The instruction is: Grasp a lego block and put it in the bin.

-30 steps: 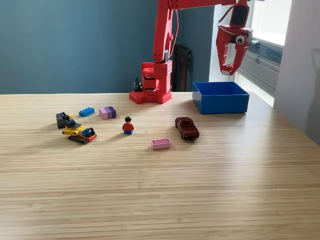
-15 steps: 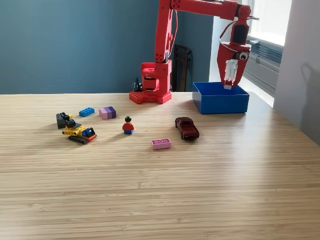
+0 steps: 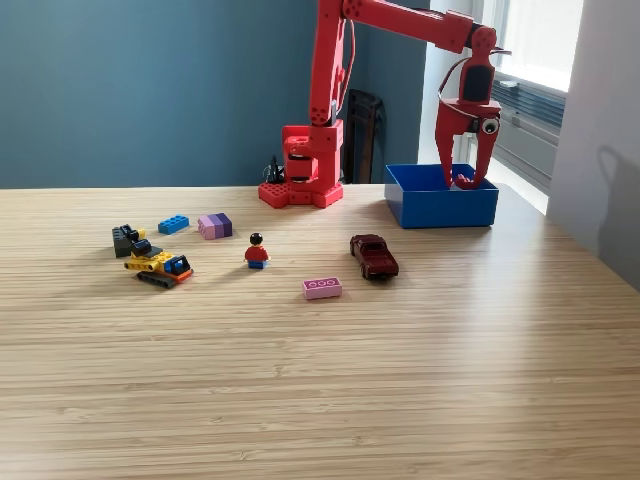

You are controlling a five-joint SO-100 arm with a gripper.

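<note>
— Where's the gripper (image 3: 463,180) right now?

— Hanging off the red arm (image 3: 390,20), pointing straight down over the bin (image 3: 441,204), at the far right of the tabletop (image 3: 320,380) in the exterior view. Its tips reach down to about the level of the bin's rim, over the open inside.

— Is it holding anything?

— Yes, but just letting go. The jaws stand apart, with blue showing through the gap, and a small red and white block sits between them.

— And the lego pieces?

— All but that one out on the wood, well apart from the gripper. Nearest the bin is a dark red toy car (image 3: 374,256), in front of it and a little to the view's left. Just beside the car, lower left, lies a pink block (image 3: 322,288). Further left stands a small figure (image 3: 257,251) in a red top. Beyond that are a purple block (image 3: 215,225) and a blue block (image 3: 173,224) near each other, then a yellow digger (image 3: 159,265) with a dark grey piece (image 3: 125,238) just behind it.

— Anything inside the bin?

— I can't tell from here; the front wall hides the floor of it.
</note>
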